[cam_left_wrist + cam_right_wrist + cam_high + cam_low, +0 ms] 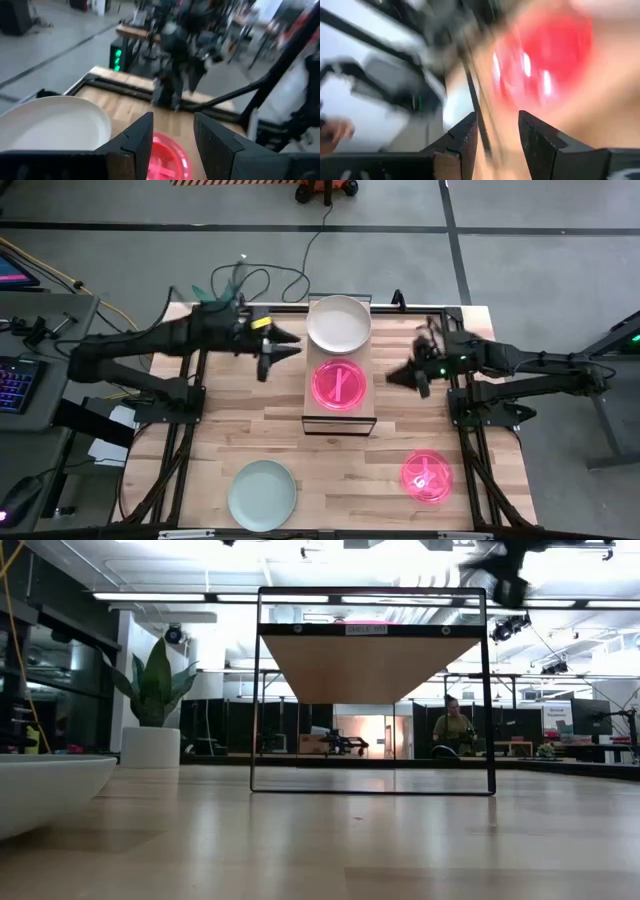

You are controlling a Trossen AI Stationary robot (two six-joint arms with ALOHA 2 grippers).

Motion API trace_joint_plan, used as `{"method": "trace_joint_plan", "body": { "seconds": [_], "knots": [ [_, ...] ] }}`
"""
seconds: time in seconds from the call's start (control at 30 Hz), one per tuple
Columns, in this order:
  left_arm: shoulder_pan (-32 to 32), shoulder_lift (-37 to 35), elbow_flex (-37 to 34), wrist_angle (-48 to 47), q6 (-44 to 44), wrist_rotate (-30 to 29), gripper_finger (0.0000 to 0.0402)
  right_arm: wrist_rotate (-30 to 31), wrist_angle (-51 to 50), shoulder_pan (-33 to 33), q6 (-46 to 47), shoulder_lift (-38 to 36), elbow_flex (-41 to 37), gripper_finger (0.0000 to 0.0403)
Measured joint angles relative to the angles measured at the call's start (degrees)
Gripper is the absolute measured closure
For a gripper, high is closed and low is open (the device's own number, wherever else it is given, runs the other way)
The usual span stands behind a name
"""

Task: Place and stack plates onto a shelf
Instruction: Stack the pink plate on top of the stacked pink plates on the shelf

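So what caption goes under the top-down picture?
Both grippers, left and right, open beside the shelf holding a white plate and pink plate.

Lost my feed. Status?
Both claws, left and right, open, empty, flanking shelf. White plate, pink plate on it. Nothing blocking.

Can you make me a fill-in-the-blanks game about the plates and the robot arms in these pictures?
1. The shelf has ____ plates on it.
2. The plate on the shelf nearest the front of the table is the ____ plate.
3. The mint plate lies on the ____, not on the shelf.
4. The left gripper holds ____.

Missing words: two; pink; table; nothing
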Motion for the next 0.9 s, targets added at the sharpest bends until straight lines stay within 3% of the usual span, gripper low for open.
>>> {"method": "trace_joint_plan", "body": {
  "seconds": [0.13,0.27,0.4,0.67,0.9],
  "knots": [
    [-1.3,-7.5,-10.6,8.3,-4.0,-0.1,0.0272,-4.4,-20.4,5.2,9.4,0.2,-0.1,0.0277],
    [-1.4,-11.3,-16.2,12.0,-9.2,-0.2,0.0273,-4.0,-31.4,13.2,17.2,0.2,-2.7,0.0277],
    [-1.3,-12.3,-17.2,12.2,-11.4,-0.2,0.0273,-4.7,-29.3,21.4,26.6,0.1,-8.3,0.0277],
    [-1.3,-12.2,-17.2,12.5,-11.5,-0.1,0.0273,-6.6,-12.6,35.4,47.2,0.1,-21.6,0.0277],
    [-1.3,-12.2,-17.2,12.5,-11.5,-0.1,0.0273,-3.2,-12.3,42.2,58.8,0.2,-25.1,0.0277]
  ]
}}
